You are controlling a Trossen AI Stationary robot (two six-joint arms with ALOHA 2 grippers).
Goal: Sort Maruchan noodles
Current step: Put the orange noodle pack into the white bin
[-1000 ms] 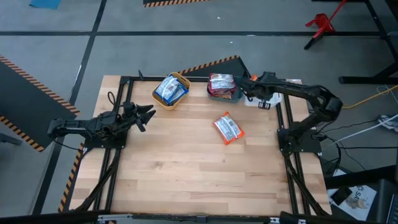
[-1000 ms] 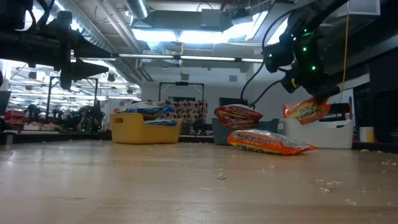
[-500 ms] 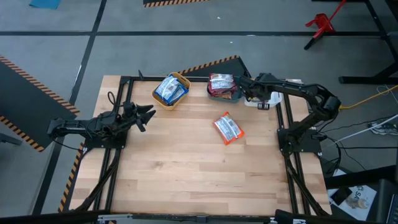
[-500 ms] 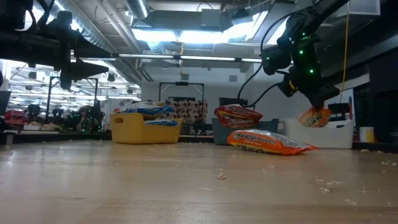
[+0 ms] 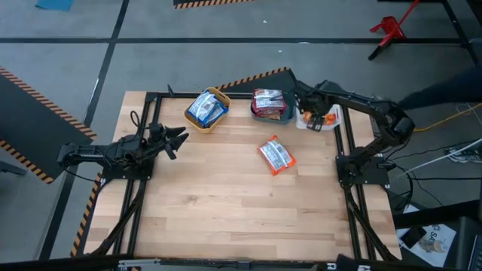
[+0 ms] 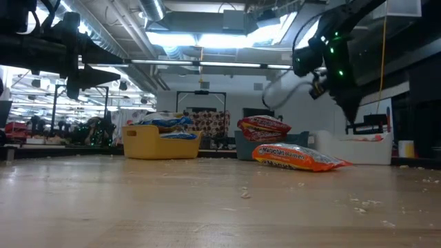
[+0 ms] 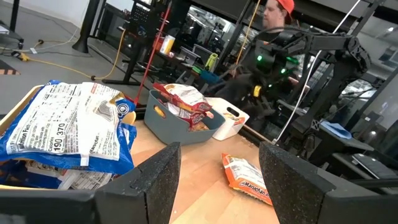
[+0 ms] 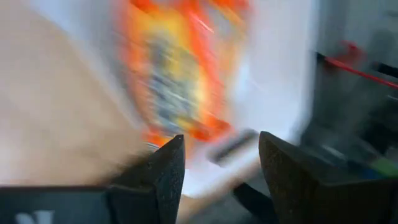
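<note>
On the wooden tabletop (image 5: 226, 196) three bins stand in a row along the far edge. The yellow bin (image 5: 208, 111) holds blue-and-white noodle packets (image 5: 205, 108), the teal bin (image 5: 271, 109) next to it holds dark red packets (image 5: 266, 100), and the white bin (image 5: 325, 119) sits at the right corner. One orange packet (image 5: 276, 155) lies loose on the boards, well apart from the bins and nearer the middle. Crumbs are scattered over the boards in the low view, and nothing stands between the loose packet and the bins. In the left wrist view a person in a red cap (image 7: 281, 6) shows in the room behind the right arm.

The right arm reaches in from its base at the right edge, folded at the elbow, with the right pincer (image 5: 307, 108) above the white bin. Its fingers (image 8: 155, 168) stand apart with nothing between them, and an orange packet in the bin (image 5: 315, 118) lies just below. The left arm is folded up at the left side; the left pincer (image 5: 175, 138) points toward the yellow bin, fingers apart and holding nothing.

A second ago the right pincer was clamped on that orange packet, hanging over the bin. It has since opened and the packet has dropped in.
</note>
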